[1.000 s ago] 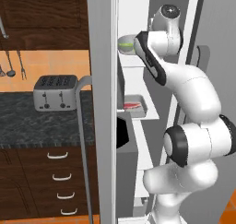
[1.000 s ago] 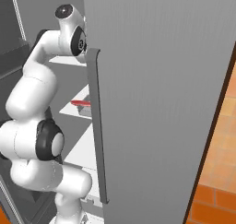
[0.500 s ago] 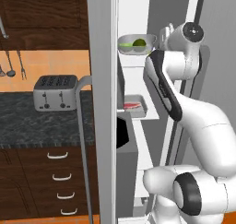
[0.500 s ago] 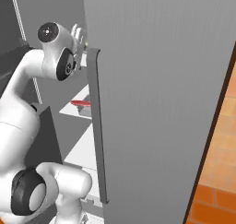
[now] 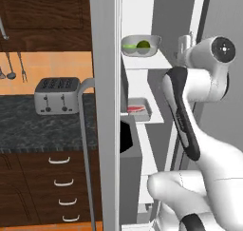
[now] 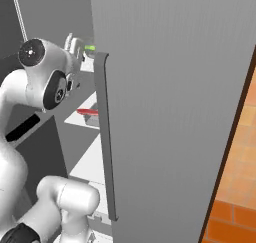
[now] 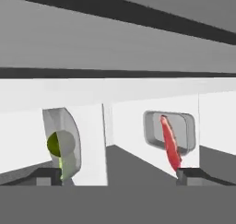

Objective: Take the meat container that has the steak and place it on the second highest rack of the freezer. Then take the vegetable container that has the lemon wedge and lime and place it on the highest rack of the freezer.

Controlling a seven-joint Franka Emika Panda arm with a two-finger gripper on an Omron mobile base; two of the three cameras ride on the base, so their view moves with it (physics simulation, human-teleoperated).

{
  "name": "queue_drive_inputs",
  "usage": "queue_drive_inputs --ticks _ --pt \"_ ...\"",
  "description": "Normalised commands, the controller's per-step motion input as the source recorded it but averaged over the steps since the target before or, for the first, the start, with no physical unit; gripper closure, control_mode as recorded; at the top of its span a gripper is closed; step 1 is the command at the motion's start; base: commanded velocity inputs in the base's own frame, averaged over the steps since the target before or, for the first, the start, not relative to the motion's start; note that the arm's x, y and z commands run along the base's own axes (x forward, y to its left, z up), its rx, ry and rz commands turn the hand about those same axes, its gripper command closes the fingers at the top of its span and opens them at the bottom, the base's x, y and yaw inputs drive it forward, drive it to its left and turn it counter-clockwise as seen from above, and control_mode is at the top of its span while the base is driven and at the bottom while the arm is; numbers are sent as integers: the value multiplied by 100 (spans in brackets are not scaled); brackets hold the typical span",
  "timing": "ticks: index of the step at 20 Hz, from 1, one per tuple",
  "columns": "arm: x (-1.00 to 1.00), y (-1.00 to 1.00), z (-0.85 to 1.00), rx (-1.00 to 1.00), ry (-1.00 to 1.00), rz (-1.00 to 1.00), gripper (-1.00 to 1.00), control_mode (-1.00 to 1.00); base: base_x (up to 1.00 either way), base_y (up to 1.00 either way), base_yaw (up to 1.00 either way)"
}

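On the far left of the left base view a toaster (image 5: 56, 96) stands on the dark desk (image 5: 28, 125), well apart from the work. Right of it, inside the open freezer, the vegetable container (image 5: 140, 46) sits on the highest rack (image 5: 156, 61), holding the lime (image 5: 143, 46) and a pale lemon wedge beside it. On the rack below lies the meat container (image 5: 138, 109) with the red steak (image 5: 135, 109).

Both are shallow, thin-walled grey trays, likely light and rigid. Their smooth sides look slippery, so the raised rim at a short end seems the safest place to pinch; a tilt could spill the loose fruit, while the steak lies flatter.

Further right, the claw (image 5: 185, 45) hangs beside the top rack, near the vegetable container but apart from it. In the hand view its dark tips sit wide apart with nothing between them, the vegetable container (image 7: 62, 142) and meat container (image 7: 169, 132) both ahead.
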Motion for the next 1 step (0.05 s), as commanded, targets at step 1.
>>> queue_drive_inputs --ticks 1 --pt "-68 -8 36 0 0 0 -100 -100 0 0 0"
